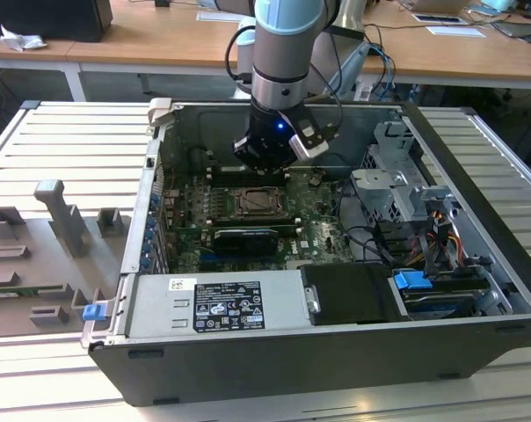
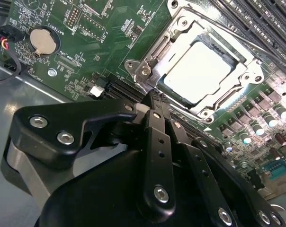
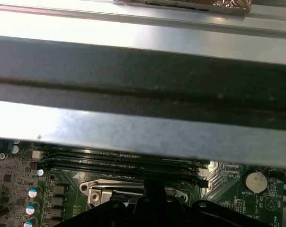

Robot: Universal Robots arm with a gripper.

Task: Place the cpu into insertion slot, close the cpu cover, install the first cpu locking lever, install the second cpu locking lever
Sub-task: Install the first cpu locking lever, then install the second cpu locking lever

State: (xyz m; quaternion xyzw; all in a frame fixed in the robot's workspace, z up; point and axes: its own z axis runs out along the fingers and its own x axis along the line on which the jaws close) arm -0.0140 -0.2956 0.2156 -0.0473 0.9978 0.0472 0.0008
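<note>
Your black gripper (image 2: 155, 101), fingers pressed together and holding nothing, is hovering just beside the silver hinged cpu cover (image 2: 178, 35), which is lying closed over the pale square cpu (image 2: 200, 66).

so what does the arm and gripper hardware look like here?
The arm is silver-grey with pale blue joint caps and black cables looping beside it. The wrist carries a small blue light. The gripper is matte black, with slim link-bar fingers and silver screws.

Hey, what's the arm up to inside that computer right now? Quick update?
Tool shut, holding nothing, tip beside the socket edge. Cpu seated in the insertion slot, cpu cover down around it. Nothing in the way.
</note>
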